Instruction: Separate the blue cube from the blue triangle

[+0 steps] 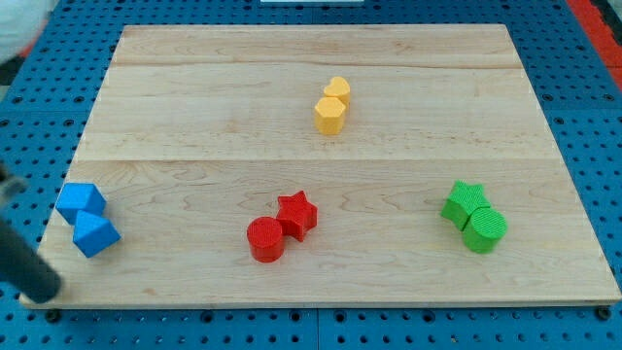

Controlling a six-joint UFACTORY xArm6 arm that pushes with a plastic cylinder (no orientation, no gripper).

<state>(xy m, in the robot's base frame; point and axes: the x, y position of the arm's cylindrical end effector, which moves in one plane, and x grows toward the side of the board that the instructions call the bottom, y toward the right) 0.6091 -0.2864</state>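
Down in the lower left, the blue cube (95, 234) touches the blue triangle (80, 201). Both look light and hard, easy to slide. My tip (41, 292) has no jaws; push the cube's side.

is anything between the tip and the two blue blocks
Nothing visible. My tip sits at the view's bottom left, just below and left of the blue triangle, which touches the blue cube above it. Only bare board lies between.
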